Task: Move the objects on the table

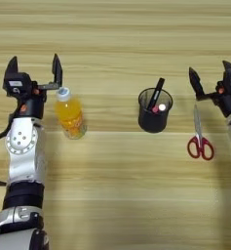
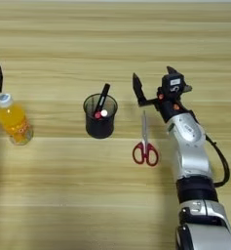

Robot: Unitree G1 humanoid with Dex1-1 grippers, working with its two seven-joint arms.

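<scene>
Beside the orange-drink bottle point(image 1: 69, 114), left gripper point(image 1: 34, 71) spread wide, likely lining up; right gripper point(image 2: 153, 84) wide above scissors point(image 2: 145, 141).

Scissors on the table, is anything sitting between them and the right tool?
Nothing visible. The right tool, fingers spread, hovers just beyond the blade tips of the scissors; the pen cup stands off to their left.

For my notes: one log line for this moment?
left gripper open by bottle | right gripper open above scissors | pen cup untouched
</scene>
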